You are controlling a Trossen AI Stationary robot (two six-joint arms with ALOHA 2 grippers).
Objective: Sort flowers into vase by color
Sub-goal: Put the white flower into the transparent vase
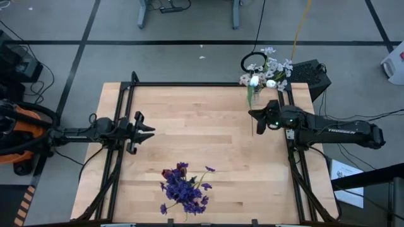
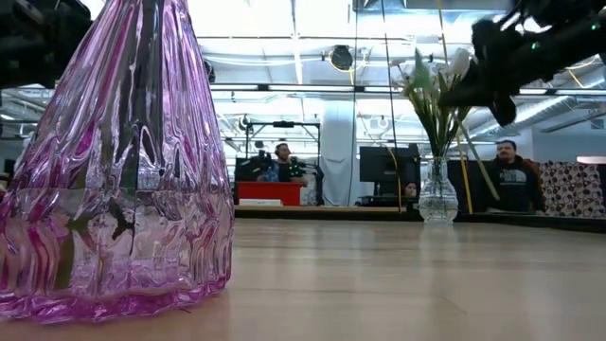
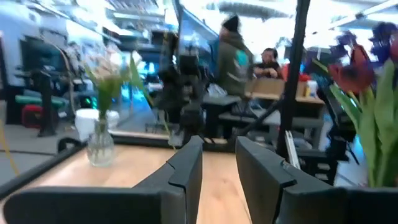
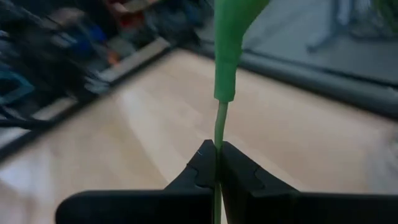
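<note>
My overhead camera looks straight down on the whole table (image 1: 202, 132), my left arm (image 1: 95, 132) at one side and my right arm (image 1: 328, 129) at the other; my low camera sits at the tabletop, almost against the purple vase (image 2: 123, 161), facing level across the wood to the clear vase (image 2: 437, 194) at the far edge and the room behind, where people sit; my left wrist camera looks out past my left gripper (image 3: 217, 165) across the table, catching that same clear vase (image 3: 99, 143) ahead of my fingers; my right wrist camera sits very close behind my right gripper (image 4: 217, 158), looking along a green stem (image 4: 221, 93) pinched there, down at the wood.
</note>
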